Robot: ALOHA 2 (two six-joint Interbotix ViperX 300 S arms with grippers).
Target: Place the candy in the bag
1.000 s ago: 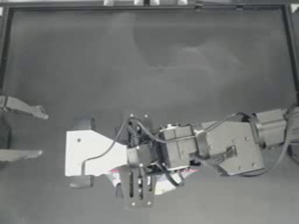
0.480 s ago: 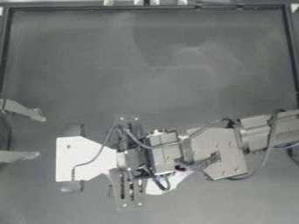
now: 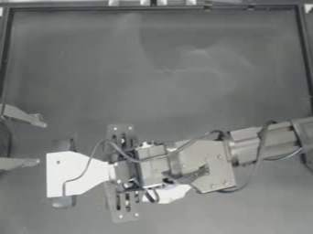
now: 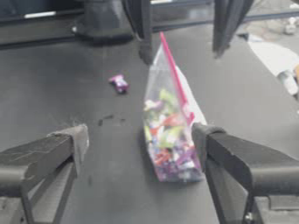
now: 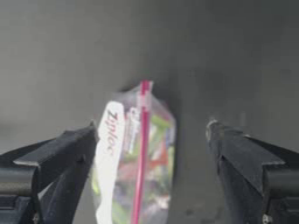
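The bag (image 4: 169, 135) is clear plastic with a pink seal strip and colourful sweets inside. It stands on edge on the table, seal uppermost. My right gripper (image 5: 152, 131) hangs open just above it, one jaw to each side of the bag (image 5: 137, 166), neither one pinching it. From above, the right arm covers most of the bag (image 3: 173, 194), and the right gripper (image 3: 122, 171) points down. The candy (image 4: 119, 83), in a purple wrapper, lies on the table a short way from the bag. My left gripper (image 3: 24, 139) waits open at the left edge.
The right arm (image 3: 269, 141) stretches in from the right across the table's lower half. A raised rim (image 3: 153, 8) borders the dark table. White clutter (image 4: 274, 57) lies beyond the bag in the left wrist view.
The right arm has swung further left and come down over the bag. The left gripper has stayed put.
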